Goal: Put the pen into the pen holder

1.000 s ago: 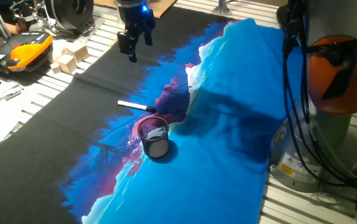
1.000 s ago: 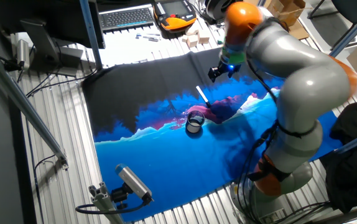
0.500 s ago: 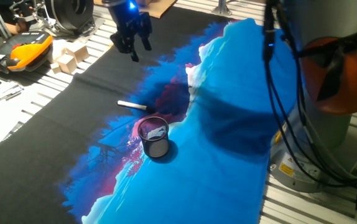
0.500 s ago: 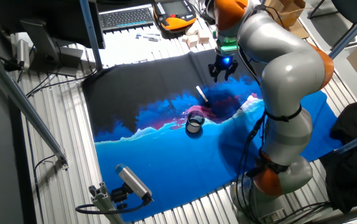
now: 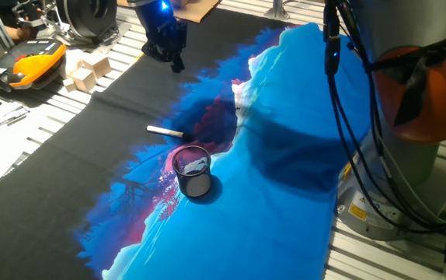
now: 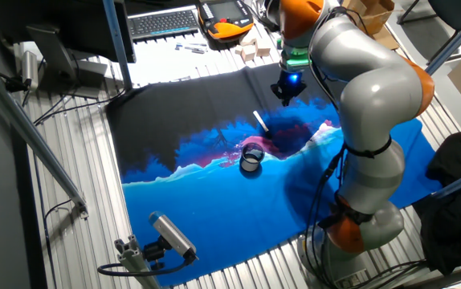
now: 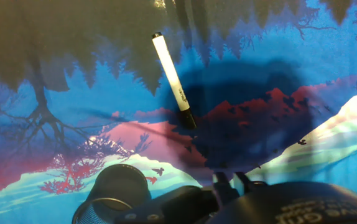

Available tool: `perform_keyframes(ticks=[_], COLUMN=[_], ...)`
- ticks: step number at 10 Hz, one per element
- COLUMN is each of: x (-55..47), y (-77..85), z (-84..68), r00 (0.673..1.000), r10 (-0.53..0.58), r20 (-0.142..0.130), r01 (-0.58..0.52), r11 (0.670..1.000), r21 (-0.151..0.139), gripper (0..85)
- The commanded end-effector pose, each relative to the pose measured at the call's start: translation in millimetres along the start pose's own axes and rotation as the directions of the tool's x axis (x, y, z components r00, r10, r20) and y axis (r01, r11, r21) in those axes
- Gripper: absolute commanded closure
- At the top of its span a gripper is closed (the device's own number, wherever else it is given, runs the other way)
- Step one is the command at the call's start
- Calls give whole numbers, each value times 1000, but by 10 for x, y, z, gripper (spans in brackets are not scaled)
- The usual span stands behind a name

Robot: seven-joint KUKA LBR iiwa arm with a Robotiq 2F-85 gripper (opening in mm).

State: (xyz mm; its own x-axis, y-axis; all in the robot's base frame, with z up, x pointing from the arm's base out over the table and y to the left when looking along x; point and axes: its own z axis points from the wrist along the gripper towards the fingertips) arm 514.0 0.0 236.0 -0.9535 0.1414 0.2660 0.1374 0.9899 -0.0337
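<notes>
1. The pen (image 5: 169,132) lies flat on the printed cloth (image 5: 285,155), at the edge of the dark part, just up-table of the pen holder (image 5: 193,171). Near it, not touching.
2. Same layout in the other fixed view: pen (image 6: 260,122) just above the pen holder (image 6: 251,156), a small gap between them.
3. Gripper (image 5: 168,48) hangs in the air well apart from the pen, over the far black part of the cloth. Nothing in it as far as I can see.
4. Finger state: nearly shut; whether still closing, cannot tell. From both fixed views the fingers read as one dark lump under the blue light, and the hand view shows dark hardware at the bottom edge, two fingertips close together.
5. Key relation: in the hand view the pen (image 7: 173,80) sits above frame centre, so it is ahead of the fingers, not under them. Long axis runs on a diagonal, upper-left to lower-right, white barrel, black tip toward the lower end.
6. Pen holder rim (image 7: 113,193) shows at the lower left of the hand view, partly hidden by the hand's body.
7. Judgement: reach stage, no grasp yet. Next move likely needs the hand carried over the mid-barrel, then the fingers turned to close across the pen's long axis, then a descent.
8. Risk: a thin pen on soft cloth may roll or get nudged toward the holder if the fingers land off-centre.
</notes>
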Motion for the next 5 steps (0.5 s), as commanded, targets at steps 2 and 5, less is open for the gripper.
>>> perform_keyframes(ticks=[2, 5], x=[0, -2], y=[0, -7], z=[-1, -9], r00=[1000, 995], r10=[-4, -95], r20=[-2, -34], r01=[4, 95], r11=[1000, 995], r21=[6, 1], gripper=[850, 850])
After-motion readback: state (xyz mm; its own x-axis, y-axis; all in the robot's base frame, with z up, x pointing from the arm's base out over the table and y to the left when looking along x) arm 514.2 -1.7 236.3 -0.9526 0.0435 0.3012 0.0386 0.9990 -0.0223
